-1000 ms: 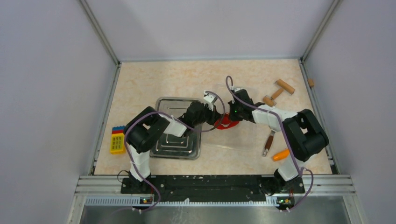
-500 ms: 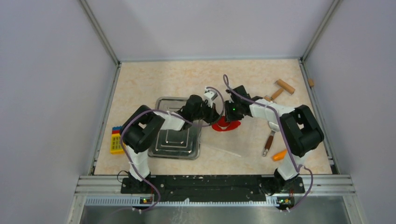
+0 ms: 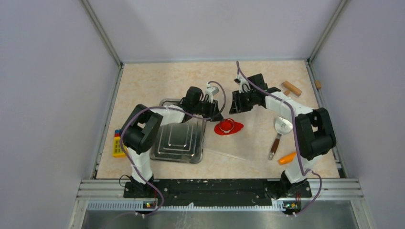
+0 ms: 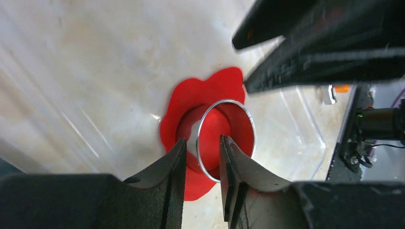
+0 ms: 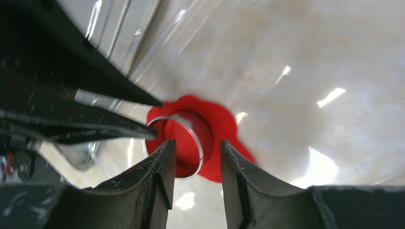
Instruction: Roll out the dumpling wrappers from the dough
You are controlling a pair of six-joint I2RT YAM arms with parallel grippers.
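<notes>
I am watching both arms lifting back off the dough [image 3: 228,127], which is lying as a thin, ragged red sheet on the clear film [image 3: 239,143] mid-worktop [image 3: 157,81], just right of the steel tray [image 3: 179,143]. A second ago both pincers were shut and low over it. Now the left pincer [image 4: 203,143] and the right pincer [image 5: 197,145] are each standing partly parted, carrying nothing and hovering over the metal ring [image 4: 227,102] from opposite sides. The ring is sitting pressed into the sheet, with red showing inside it. I am reading this as the cutting press being over: a round wrapper [image 4: 216,131] is probably stamped inside, and the ring is waiting to be lifted clear.
</notes>
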